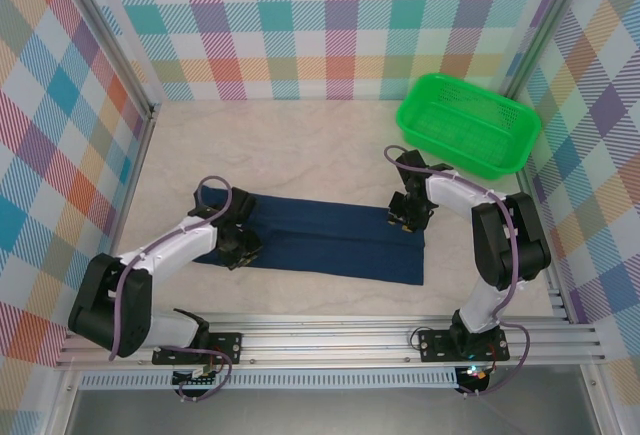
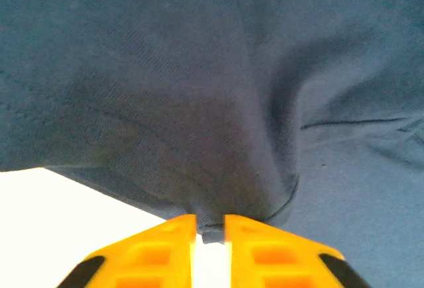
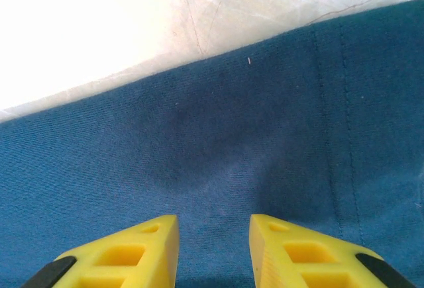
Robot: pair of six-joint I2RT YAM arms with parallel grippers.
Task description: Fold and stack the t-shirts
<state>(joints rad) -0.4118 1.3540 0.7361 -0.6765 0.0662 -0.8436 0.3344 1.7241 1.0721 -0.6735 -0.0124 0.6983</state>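
shirt (image 1: 330, 240): left end hidden under the left arm (image 1: 165, 250) | left gripper (image 2: 211, 222): fingers cut off by the bottom edge, cloth up close pretty blurry | right gripper (image 3: 213, 220): fingers cut off too, same deal

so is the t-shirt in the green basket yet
No, the navy t-shirt lies folded flat on the table, well apart from the green basket at the far right corner.

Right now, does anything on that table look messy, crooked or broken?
Nothing broken or spilled. The navy t-shirt lies as a long folded strip, slightly slanted on the table. The one oddity: at its left end the cloth sits in a puckered bunch at the slightly open left claw. The right claw is open over flat cloth.
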